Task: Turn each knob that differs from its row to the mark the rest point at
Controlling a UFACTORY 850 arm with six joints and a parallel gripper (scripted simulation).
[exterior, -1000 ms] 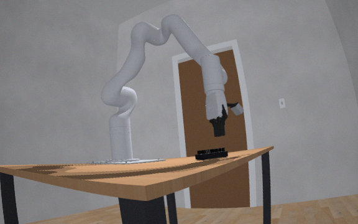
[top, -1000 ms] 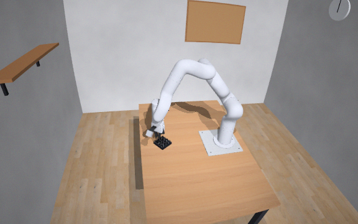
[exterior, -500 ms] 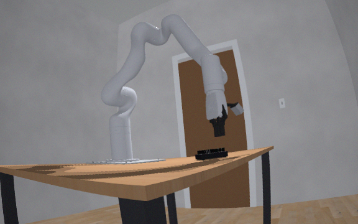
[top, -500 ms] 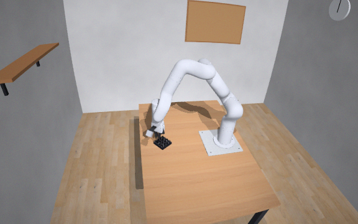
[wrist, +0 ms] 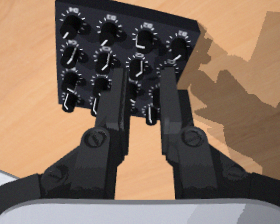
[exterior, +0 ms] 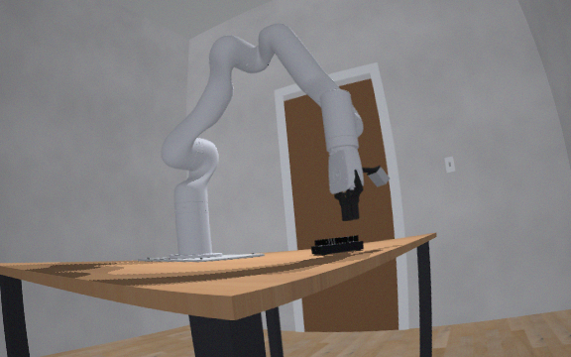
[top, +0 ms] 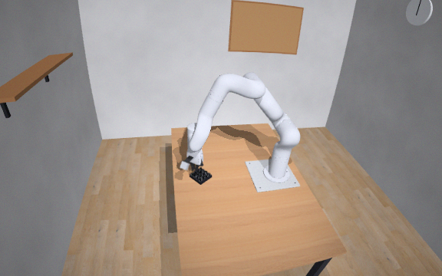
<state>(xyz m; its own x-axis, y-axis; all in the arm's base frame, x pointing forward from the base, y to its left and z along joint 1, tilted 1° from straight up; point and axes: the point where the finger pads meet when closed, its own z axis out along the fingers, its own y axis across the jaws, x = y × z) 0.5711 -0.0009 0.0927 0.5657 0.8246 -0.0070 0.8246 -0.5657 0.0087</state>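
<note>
The black knob box (top: 205, 178) (exterior: 337, 245) (wrist: 127, 50) stands on its feet near the table's left edge, as the top view shows it. Its sixteen black knobs with white lines show in the wrist view; the printed names are too small to read. My gripper (top: 196, 163) (exterior: 349, 217) (wrist: 144, 86) hangs straight above the box, clear of the knobs, fingers pointing down. The fingers stand a narrow gap apart with nothing between them. In the wrist view they cover parts of the nearer two rows of knobs.
The wooden table (top: 244, 222) (exterior: 216, 293) also carries the arm's white base plate (top: 257, 184) to the right of the box. The table's left edge lies close beside the box. A wall shelf (top: 25, 78) hangs far to the left.
</note>
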